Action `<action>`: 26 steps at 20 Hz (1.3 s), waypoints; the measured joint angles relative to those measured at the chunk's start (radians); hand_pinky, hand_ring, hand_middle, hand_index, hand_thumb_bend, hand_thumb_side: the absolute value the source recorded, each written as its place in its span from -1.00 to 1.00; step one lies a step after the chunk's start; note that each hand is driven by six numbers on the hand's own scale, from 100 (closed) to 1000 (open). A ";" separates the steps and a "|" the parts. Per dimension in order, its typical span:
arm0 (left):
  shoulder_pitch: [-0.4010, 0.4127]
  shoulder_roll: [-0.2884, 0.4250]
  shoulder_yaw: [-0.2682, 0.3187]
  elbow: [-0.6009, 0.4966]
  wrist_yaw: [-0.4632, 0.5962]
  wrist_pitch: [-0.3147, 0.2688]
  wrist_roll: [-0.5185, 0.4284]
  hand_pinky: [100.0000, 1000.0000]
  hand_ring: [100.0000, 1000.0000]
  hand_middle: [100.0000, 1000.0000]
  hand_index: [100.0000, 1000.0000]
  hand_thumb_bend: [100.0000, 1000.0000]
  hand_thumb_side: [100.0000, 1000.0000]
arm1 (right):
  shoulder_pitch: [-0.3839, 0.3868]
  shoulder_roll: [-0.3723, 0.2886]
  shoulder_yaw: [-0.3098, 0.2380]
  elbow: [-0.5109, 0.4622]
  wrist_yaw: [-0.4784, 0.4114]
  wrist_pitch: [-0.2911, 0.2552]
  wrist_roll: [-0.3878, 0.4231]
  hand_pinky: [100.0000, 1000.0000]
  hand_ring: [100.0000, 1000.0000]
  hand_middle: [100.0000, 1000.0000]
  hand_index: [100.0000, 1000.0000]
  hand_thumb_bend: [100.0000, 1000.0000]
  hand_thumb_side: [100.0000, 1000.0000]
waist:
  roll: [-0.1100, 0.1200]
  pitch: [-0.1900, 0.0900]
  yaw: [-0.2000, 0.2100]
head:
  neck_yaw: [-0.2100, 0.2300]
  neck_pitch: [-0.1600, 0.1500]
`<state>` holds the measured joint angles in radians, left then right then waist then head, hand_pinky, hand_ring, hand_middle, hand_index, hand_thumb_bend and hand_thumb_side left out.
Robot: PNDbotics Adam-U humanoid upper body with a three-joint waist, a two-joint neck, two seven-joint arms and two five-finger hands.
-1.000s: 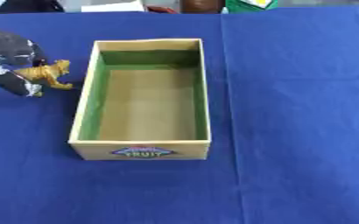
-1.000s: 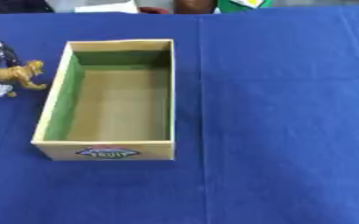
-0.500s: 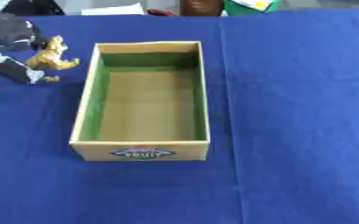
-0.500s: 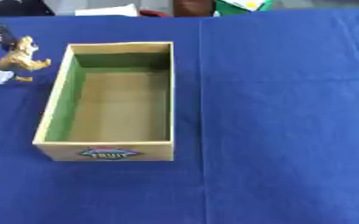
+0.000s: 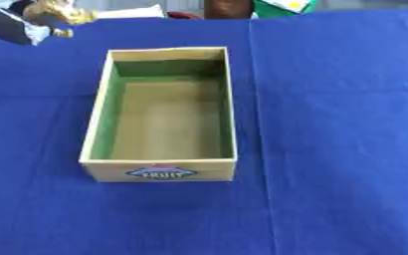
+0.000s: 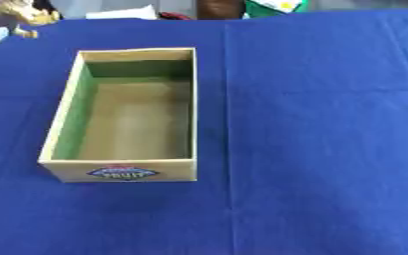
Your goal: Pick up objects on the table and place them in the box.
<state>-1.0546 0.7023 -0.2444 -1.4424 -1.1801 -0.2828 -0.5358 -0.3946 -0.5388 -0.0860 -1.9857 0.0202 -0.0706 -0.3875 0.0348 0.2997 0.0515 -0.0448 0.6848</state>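
Note:
An open cardboard box (image 5: 161,172) with a green lining and a "FRUIT" label on its front stands in the middle of the blue table; nothing lies inside it. At the top left my left hand (image 5: 14,26) is raised above the table with its fingers curled round a small golden-brown toy animal (image 5: 57,12). The toy hangs up and to the left of the box's far left corner. A bit of my right hand shows at the right edge of the right eye view.
The blue cloth (image 5: 338,124) covers the whole table. Past its far edge lie a white sheet (image 5: 129,12), a dark reddish object (image 5: 229,7) and a green-and-white item (image 5: 284,5).
My left hand has lifted the toy animal off the table, up and toward the far left corner. The box has stayed where it was.

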 measured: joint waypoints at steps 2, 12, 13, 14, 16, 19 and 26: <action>-0.020 -0.022 -0.006 -0.026 0.000 -0.009 -0.007 -0.39 0.12 0.11 0.38 -1.00 -0.20 | 0.000 0.000 0.000 0.000 0.000 0.000 0.000 0.57 0.33 0.47 0.68 -1.00 0.90 | 0.000 -0.002 0.000 | -0.001 0.000; -0.063 -0.148 -0.092 -0.061 0.029 -0.052 -0.059 -0.40 0.10 0.09 0.35 -1.00 -0.13 | -0.001 0.000 0.000 0.000 -0.004 0.000 0.000 0.57 0.33 0.47 0.68 -1.00 0.91 | 0.001 -0.005 0.000 | -0.001 0.000; -0.063 -0.159 -0.103 -0.060 0.032 -0.055 -0.065 -0.40 0.10 0.09 0.35 -1.00 -0.13 | -0.001 0.000 0.000 0.000 -0.004 0.000 0.000 0.57 0.33 0.47 0.68 -1.00 0.91 | 0.001 -0.005 0.000 | 0.000 0.000; -0.063 -0.170 -0.113 -0.059 0.036 -0.057 -0.071 -0.39 0.10 0.08 0.34 -1.00 -0.11 | -0.001 0.000 0.000 0.000 -0.004 0.000 0.000 0.57 0.33 0.47 0.68 -1.00 0.91 | 0.002 -0.005 0.000 | 0.000 0.000; -0.063 -0.191 -0.133 -0.051 0.051 -0.059 -0.082 -0.40 0.10 0.08 0.33 -1.00 -0.10 | -0.001 0.000 0.000 0.000 -0.004 0.000 0.000 0.57 0.33 0.47 0.68 -1.00 0.91 | 0.004 -0.005 0.000 | 0.001 0.000; -0.059 -0.213 -0.166 -0.035 0.078 -0.063 -0.102 -0.40 0.10 0.07 0.33 -1.00 -0.07 | -0.002 0.000 0.000 0.000 -0.004 0.000 0.000 0.57 0.33 0.47 0.68 -1.00 0.91 | 0.004 -0.005 0.000 | 0.002 0.000; -0.039 -0.272 -0.217 -0.014 0.095 -0.059 -0.130 -0.40 0.09 0.06 0.31 -1.00 -0.05 | -0.009 0.006 0.001 0.000 -0.006 -0.002 0.002 0.57 0.33 0.47 0.68 -1.00 0.92 | 0.002 -0.005 -0.001 | 0.004 0.000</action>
<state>-1.0936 0.4299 -0.4616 -1.4562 -1.0848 -0.3419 -0.6660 -0.4041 -0.5331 -0.0854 -1.9857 0.0145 -0.0722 -0.3857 0.0367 0.2947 0.0509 -0.0407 0.6850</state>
